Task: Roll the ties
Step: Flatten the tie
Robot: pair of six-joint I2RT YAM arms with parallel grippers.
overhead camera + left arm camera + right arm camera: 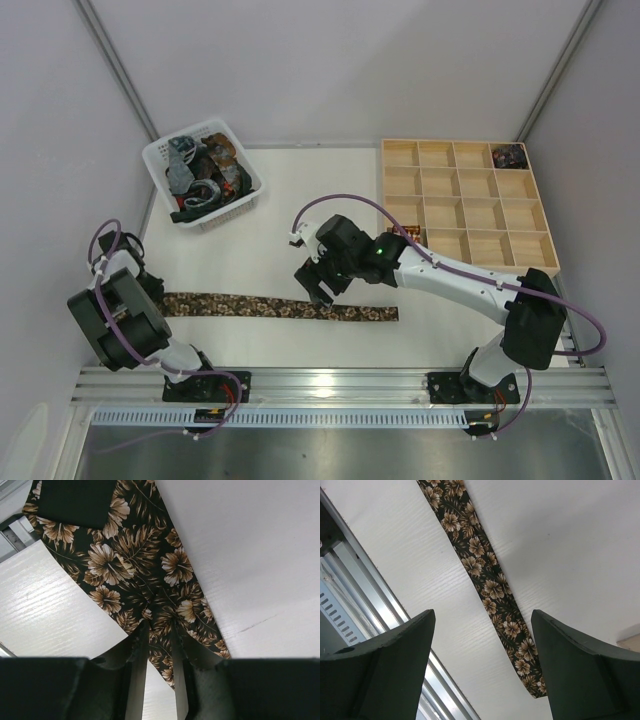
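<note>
A white plastic basket (185, 134) at the far left corner of the bench (300, 200) holds a heap of loose ties (205, 175). A wooden tray (468, 185) of sixteen compartments along the right edge carries one rolled tie (510, 154) in its far right corner compartment. A brown flowered tie (280, 307) lies flat along the near edge. The left hand (159, 650) is pinched narrowly on its left end, puckering the cloth. The right hand (481, 617) hangs wide open above its right half.
</note>
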